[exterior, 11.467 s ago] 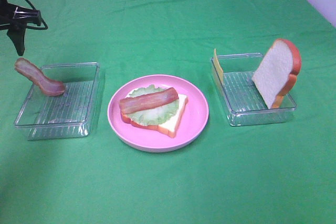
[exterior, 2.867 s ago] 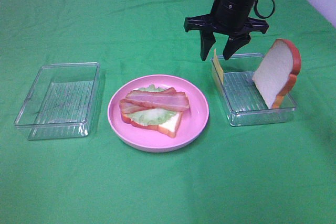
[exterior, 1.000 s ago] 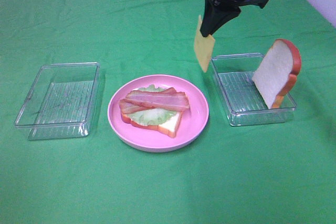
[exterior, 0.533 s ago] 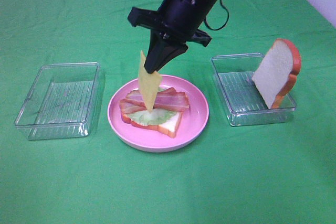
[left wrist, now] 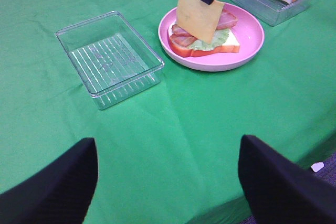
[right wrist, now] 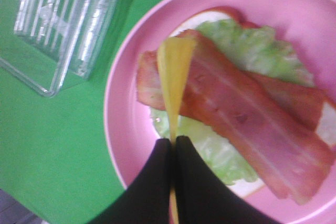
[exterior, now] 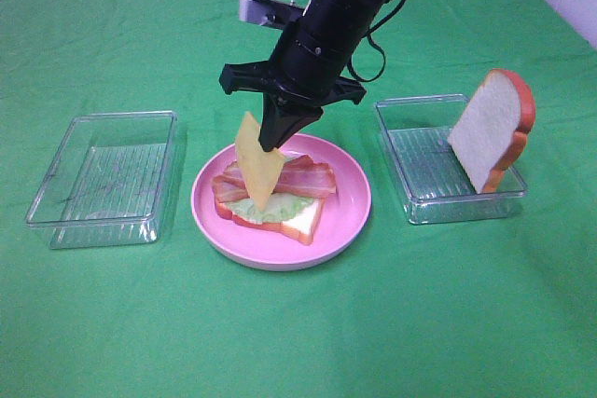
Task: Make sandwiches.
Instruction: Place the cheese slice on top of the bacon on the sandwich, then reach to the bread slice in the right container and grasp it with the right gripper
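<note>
Cheese layer arriving, top slice still to go

Right gripper (exterior: 276,137), jaws clenched on the thin yellow cheese slice (exterior: 258,167), hangs it over the half-built sandwich (exterior: 275,195) on the round pink plate (exterior: 350,216); the white toy bread slice (exterior: 490,128) waits in the right clear plastic tray (exterior: 410,198); left jaws released.

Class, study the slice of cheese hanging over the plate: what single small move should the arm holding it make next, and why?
Probably lower and tilt the cheese slice flat onto the bacon strips, then release. The right gripper is shut on its upper edge, so it hangs almost upright with only its lower corner near the stack on the pink plate.
</note>
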You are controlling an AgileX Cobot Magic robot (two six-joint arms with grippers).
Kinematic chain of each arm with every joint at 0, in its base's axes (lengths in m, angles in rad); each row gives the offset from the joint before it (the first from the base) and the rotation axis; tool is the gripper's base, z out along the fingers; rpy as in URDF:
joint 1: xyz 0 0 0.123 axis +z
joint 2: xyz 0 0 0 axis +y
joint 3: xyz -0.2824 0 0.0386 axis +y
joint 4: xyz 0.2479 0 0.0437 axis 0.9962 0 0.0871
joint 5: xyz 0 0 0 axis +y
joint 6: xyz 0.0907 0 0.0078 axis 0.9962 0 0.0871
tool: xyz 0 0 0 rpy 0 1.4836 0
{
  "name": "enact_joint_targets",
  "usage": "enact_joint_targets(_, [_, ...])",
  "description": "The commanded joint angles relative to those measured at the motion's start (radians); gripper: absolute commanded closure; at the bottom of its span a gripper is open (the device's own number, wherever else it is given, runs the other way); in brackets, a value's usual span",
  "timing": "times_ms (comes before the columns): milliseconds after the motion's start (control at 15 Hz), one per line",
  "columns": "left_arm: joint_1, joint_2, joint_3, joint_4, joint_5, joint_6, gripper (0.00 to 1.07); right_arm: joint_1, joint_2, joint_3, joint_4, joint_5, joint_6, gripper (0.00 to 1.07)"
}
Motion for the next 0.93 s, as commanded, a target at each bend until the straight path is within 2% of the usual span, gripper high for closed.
enact_joint_targets(67, [-0.002, -0.006, 0.002, 0.003, -0.012, 0.000, 0.35, 0.000, 0.001, 0.006, -0.096, -0.023, 0.077, 1.07])
enact_joint_targets(267, [-0.002, -0.006, 0.002, 0.003, -0.012, 0.000, 0.35, 0.000, 0.001, 0.006, -0.168, -0.027, 0.115, 1.07])
enact_joint_targets(333, [-0.002, -0.006, 0.002, 0.003, -0.012, 0.000, 0.35, 0.000, 0.001, 0.006, -0.183, -0.027, 0.121, 0.99])
enact_joint_targets(400, [-0.002, -0.006, 0.002, 0.003, -0.012, 0.000, 0.35, 0.000, 0.001, 0.006, -0.184, -0.025, 0.121, 0.87])
enact_joint_targets(533, [-0.002, -0.006, 0.002, 0.003, -0.012, 0.000, 0.35, 0.000, 0.001, 0.006, -0.184, -0.025, 0.121, 0.51])
enact_joint_targets(667, [-0.002, -0.006, 0.002, 0.003, -0.012, 0.000, 0.35, 0.000, 0.000, 0.006, -0.190, -0.016, 0.121, 0.31])
enact_joint_targets(733, [-0.002, -0.006, 0.002, 0.003, -0.012, 0.000, 0.35, 0.000, -0.007, 0.005, -0.210, -0.007, 0.121, 0.30])
enact_joint_targets(800, [-0.002, -0.006, 0.002, 0.003, -0.012, 0.000, 0.35, 0.000, -0.043, -0.001, -0.313, 0.010, 0.162, 0.31])
enact_joint_targets(933, [-0.002, -0.006, 0.002, 0.003, -0.012, 0.000, 0.35, -0.003, -0.101, -0.001, -0.422, 0.029, 0.203, 0.31])
